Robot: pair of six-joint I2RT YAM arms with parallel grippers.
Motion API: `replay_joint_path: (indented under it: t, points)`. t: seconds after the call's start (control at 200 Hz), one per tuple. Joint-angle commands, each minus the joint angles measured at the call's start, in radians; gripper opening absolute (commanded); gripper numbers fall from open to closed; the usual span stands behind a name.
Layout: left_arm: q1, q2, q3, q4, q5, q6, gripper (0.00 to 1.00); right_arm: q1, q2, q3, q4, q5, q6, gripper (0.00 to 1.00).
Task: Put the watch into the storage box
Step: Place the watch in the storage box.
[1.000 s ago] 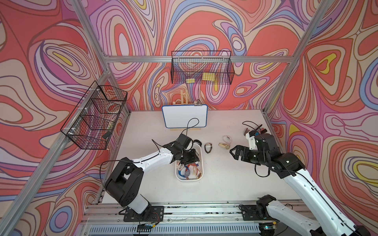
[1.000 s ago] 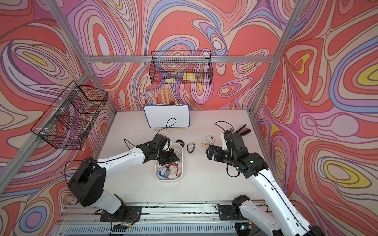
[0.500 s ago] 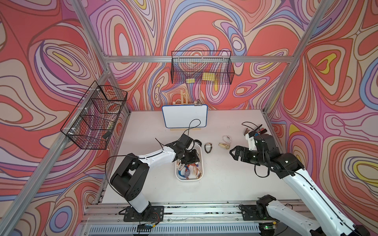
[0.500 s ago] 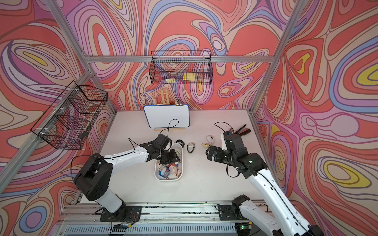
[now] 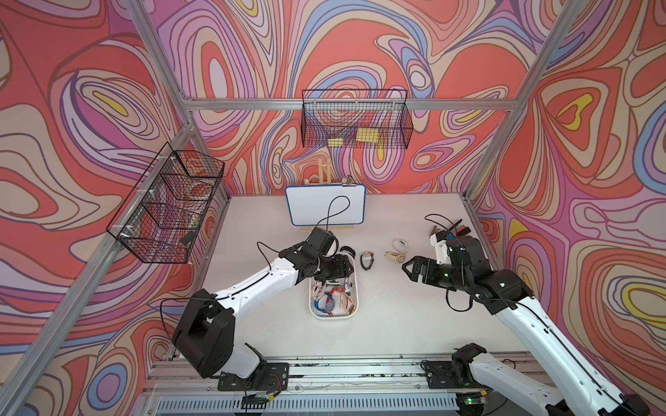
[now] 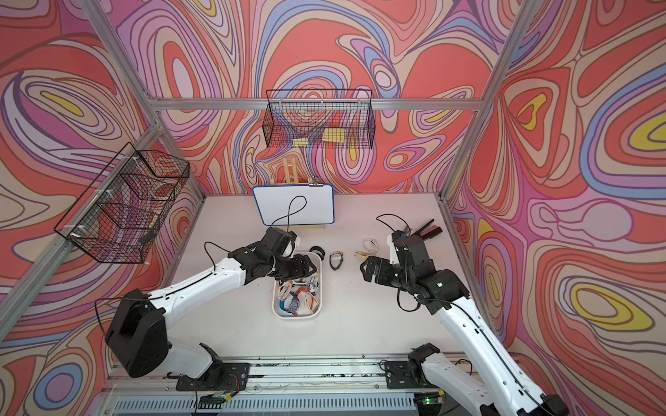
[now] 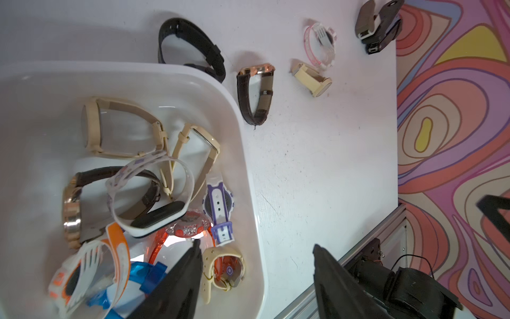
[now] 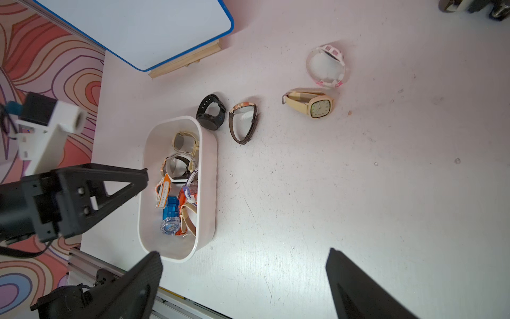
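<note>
While the left gripper [image 7: 256, 245] hangs open, empty, over the shallow white plastic storage box [image 8: 209, 176], the wide-open right gripper [image 8: 242, 252] seems poised for a beige square watch [image 8: 311, 103].

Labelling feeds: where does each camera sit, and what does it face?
Top views: high over the arms' bases, looking down on the table; left arm, right arm show.
Left wrist: left arm, over the storage box; open left gripper shows.
Right wrist: right arm, facing the table; open right gripper shows.
All share the storage box.
</note>
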Motion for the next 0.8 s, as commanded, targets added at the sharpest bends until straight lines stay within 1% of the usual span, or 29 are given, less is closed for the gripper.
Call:
replay_joint_path:
  t: [0.0, 0.11, 0.22, 0.3, 0.441, 0.546, 0.626, 0.681, 0.796]
  points:
    - [-0.005, -0.107, 0.026, -0.084, -0.032, 0.073, 0.76, -0.003, 0.047, -0.033, 0.083, -0.031, 0.019, 0.98]
    - [-0.017, -0.234, 0.028, -0.149, -0.059, 0.149, 0.84, -0.003, 0.116, -0.077, 0.216, -0.062, 0.052, 0.97]
    - [-0.041, -0.361, 0.036, -0.244, -0.112, 0.214, 0.88, -0.004, 0.243, -0.090, 0.333, -0.104, 0.081, 0.92]
    - [-0.061, -0.447, 0.036, -0.306, -0.145, 0.241, 0.89, -0.002, 0.359, -0.068, 0.370, -0.114, 0.093, 0.85]
    - [-0.113, -0.563, 0.023, -0.389, -0.203, 0.266, 0.90, -0.004, 0.543, -0.018, 0.420, -0.136, 0.093, 0.69]
    - [-0.147, -0.614, 0.009, -0.444, -0.252, 0.269, 0.91, -0.003, 0.666, 0.041, 0.419, -0.141, 0.081, 0.58]
    - [-0.161, -0.634, 0.004, -0.486, -0.278, 0.267, 0.91, -0.001, 0.739, 0.088, 0.417, -0.152, 0.074, 0.51]
    - [-0.173, -0.646, -0.003, -0.503, -0.292, 0.265, 0.91, 0.003, 0.773, 0.122, 0.412, -0.153, 0.067, 0.50]
    - [-0.205, -0.658, -0.009, -0.537, -0.341, 0.269, 0.91, 0.017, 0.830, 0.182, 0.388, -0.133, 0.056, 0.50]
